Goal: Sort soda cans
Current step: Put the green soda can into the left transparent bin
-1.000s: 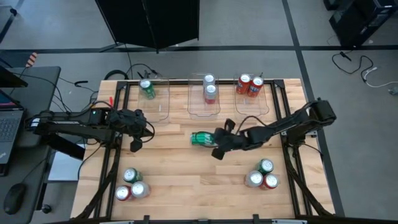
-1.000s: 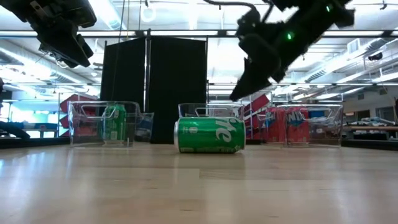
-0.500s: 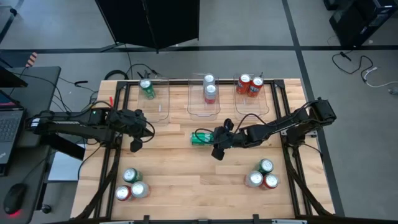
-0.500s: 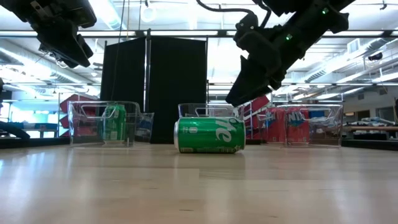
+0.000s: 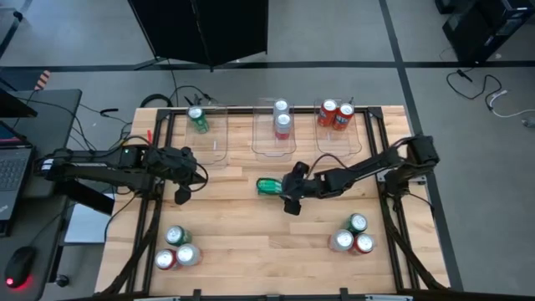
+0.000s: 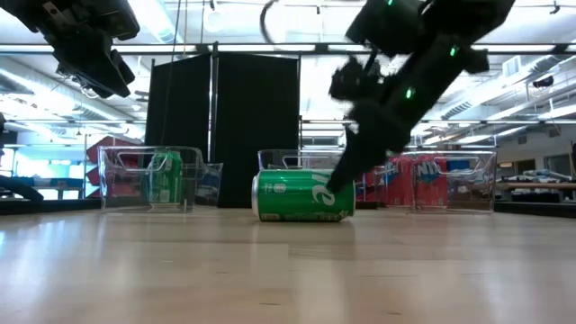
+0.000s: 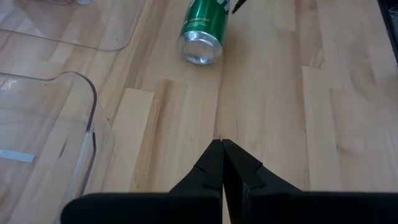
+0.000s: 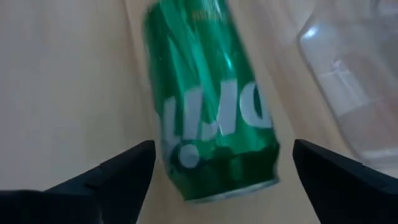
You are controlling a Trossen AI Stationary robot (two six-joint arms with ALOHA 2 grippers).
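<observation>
Right gripper (image 8: pixel 214 180) spread wide, straddling the toppled green metal soda can (image 8: pixel 208 106) lying mid-desk (image 5: pixel 251 242), just before the middle clear plastic bin (image 5: pixel 276 142). Best lowered further, centred on the barrel, then closed squarely to prevent rolling. Left gripper (image 7: pixel 222 163) pinched together, waiting near desk's left edge.

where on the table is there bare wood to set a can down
Bare wood lies between the can cluster at the near left corner and the cluster at the near right corner. Crowded: the far edge with three clear plastic bins, and the middle, where the open right gripper straddles the lying green metal can.
</observation>
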